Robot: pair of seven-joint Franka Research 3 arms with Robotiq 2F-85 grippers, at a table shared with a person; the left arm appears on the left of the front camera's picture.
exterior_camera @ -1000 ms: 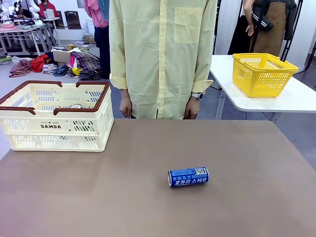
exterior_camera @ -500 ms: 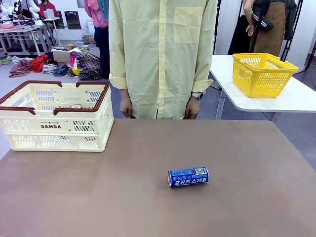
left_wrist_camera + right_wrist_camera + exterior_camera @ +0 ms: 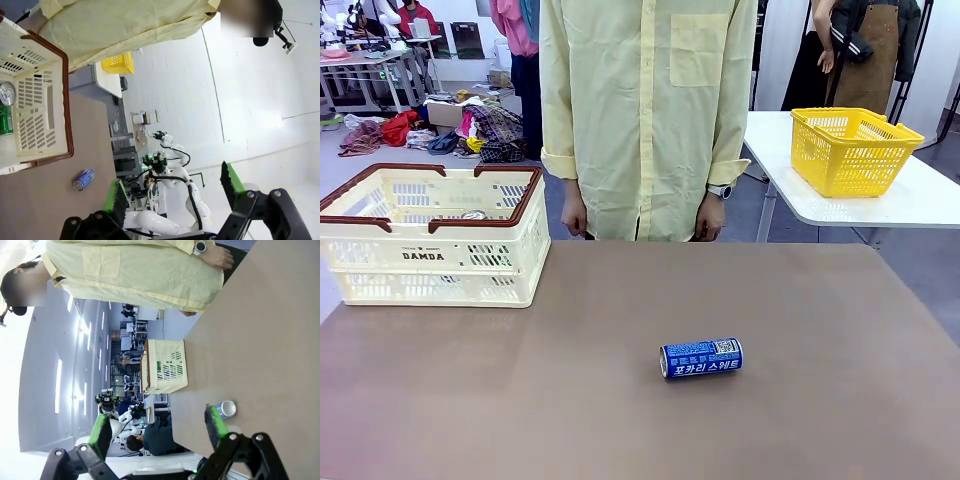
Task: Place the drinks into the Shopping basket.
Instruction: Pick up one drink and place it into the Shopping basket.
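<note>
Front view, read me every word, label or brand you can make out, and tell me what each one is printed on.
"DAMDA" on the side of the cream Shopping basket.
A smaller line above "DAMDA": too small to read.
"포카리 스웨트" in white on the blue drink can lying on its side on the table.
Fine print and code patch on the can: too small to read.

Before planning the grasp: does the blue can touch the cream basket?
Apart. In the front view, bare table separates the blue can from the cream basket.
</note>
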